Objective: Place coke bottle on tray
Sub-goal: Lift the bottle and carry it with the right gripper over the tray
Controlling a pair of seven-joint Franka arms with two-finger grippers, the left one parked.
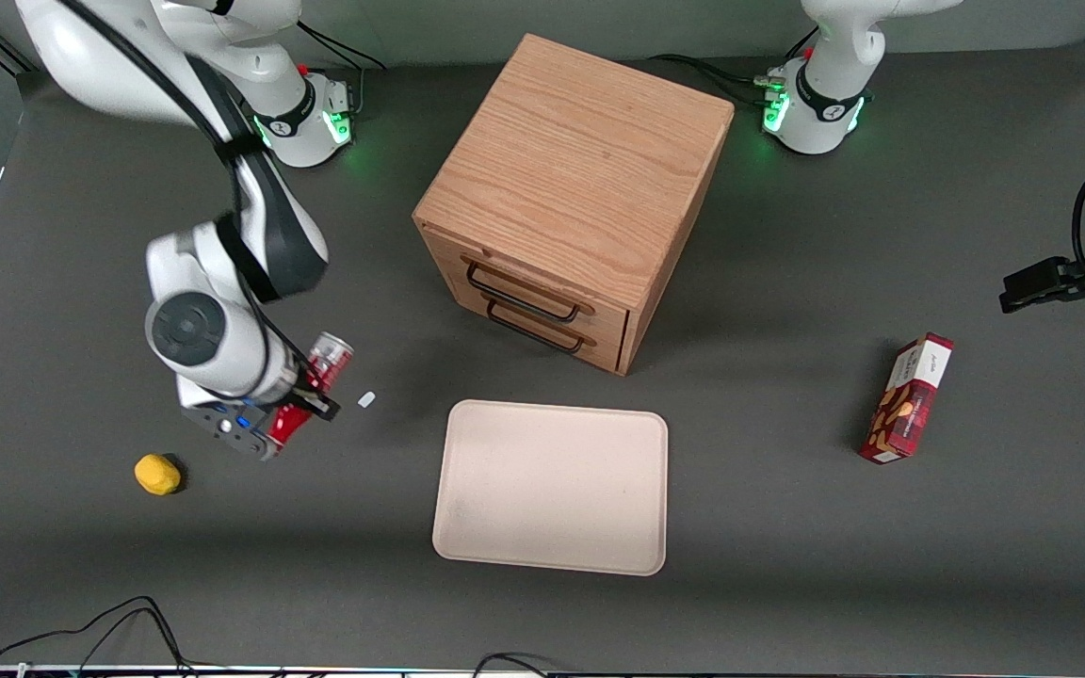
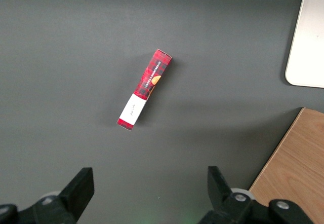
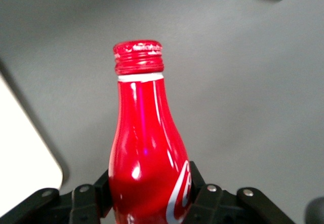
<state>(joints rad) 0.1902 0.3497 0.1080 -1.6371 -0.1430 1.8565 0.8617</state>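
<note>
My right gripper point(image 1: 305, 397) is shut on the coke bottle point(image 1: 321, 365), with a finger pressed on each side of its red body. The bottle hangs tilted above the table. Its silvery base points away from the front camera and its neck end is hidden by the gripper. In the right wrist view the coke bottle point(image 3: 147, 148) shows its red cap and white script between the gripper point(image 3: 149, 193) fingers point(image 3: 205, 196). The cream tray point(image 1: 552, 485) lies flat beside the bottle, toward the table's middle. One rounded corner of the tray point(image 3: 23, 153) shows close to the bottle.
A wooden two-drawer cabinet point(image 1: 571, 188) stands farther from the front camera than the tray. A yellow lump point(image 1: 157, 474) lies near the gripper, toward the working arm's end. A small white scrap point(image 1: 366, 399) lies beside the bottle. A red snack box point(image 1: 910, 400) lies toward the parked arm's end.
</note>
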